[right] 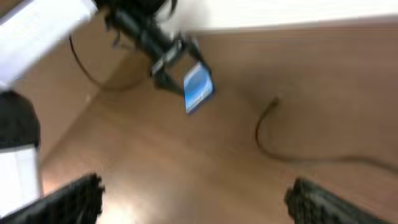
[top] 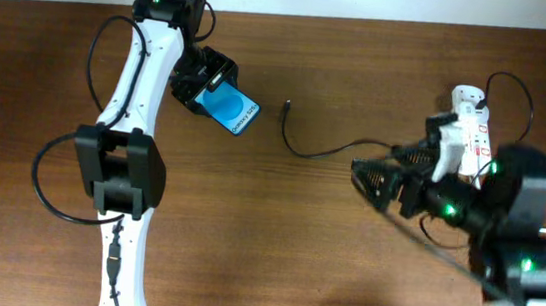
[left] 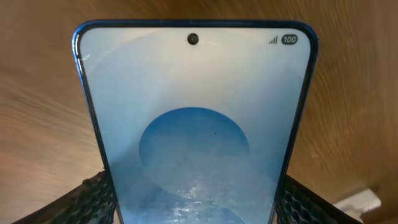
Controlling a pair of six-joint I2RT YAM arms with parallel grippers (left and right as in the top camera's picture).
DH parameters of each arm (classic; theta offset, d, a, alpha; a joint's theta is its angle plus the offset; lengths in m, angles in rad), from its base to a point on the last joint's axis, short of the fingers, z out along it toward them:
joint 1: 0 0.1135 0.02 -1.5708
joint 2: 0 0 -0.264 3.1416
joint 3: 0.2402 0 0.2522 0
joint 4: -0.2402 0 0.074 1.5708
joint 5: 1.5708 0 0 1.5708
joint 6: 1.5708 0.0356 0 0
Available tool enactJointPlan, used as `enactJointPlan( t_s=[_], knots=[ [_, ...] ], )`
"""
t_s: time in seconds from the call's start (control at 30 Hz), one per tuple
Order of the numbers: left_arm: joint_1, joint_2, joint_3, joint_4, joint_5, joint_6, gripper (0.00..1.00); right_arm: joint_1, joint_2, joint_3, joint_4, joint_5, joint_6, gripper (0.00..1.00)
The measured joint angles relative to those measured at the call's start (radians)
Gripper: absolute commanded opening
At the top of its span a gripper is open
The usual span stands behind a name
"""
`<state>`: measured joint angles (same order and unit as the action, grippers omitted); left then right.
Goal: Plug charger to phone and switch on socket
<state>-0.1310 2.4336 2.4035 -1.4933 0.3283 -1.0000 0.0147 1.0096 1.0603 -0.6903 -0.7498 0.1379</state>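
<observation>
1. The left end effector is clamping the phone by its lower end. In the left wrist view, its fingers are pressing against both long edges.
2. The phone is held up tilted above the wooden surface, left of the middle, its blue screen facing up toward the overhead camera.
3. The charger is lying loose on the surface between the two arms. Its plug tip is resting near the phone but apart from it.
4. The charger's cable is running right toward the socket, which is lying at the far right, partly hidden behind the right arm.
5. The right end effector is hovering by the cable's right stretch with its fingers spread wide apart, gripping nothing.
</observation>
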Motion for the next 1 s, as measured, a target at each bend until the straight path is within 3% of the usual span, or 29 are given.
enactJointPlan(
  t_s=[0.13, 0.2, 0.6, 1.0],
  knots=[
    [0.036, 0.0, 0.001, -0.026, -0.037, -0.026, 0.0, 0.0, 0.28, 0.353, -0.297, -0.014, -0.082, 0.98],
    [0.047, 0.0, 0.002, -0.043, -0.043, -0.031, 0.0, 0.0, 0.356, 0.419, -0.314, -0.016, -0.101, 0.98],
    [0.046, 0.0, 0.002, -0.056, -0.056, -0.029, 0.0, 0.0, 0.456, 0.428, -0.298, 0.005, -0.116, 0.98],
    [0.041, 0.0, 0.002, -0.055, -0.056, -0.029, 0.0, -0.015, 0.456, 0.428, -0.33, 0.37, 0.024, 0.96]
  ],
)
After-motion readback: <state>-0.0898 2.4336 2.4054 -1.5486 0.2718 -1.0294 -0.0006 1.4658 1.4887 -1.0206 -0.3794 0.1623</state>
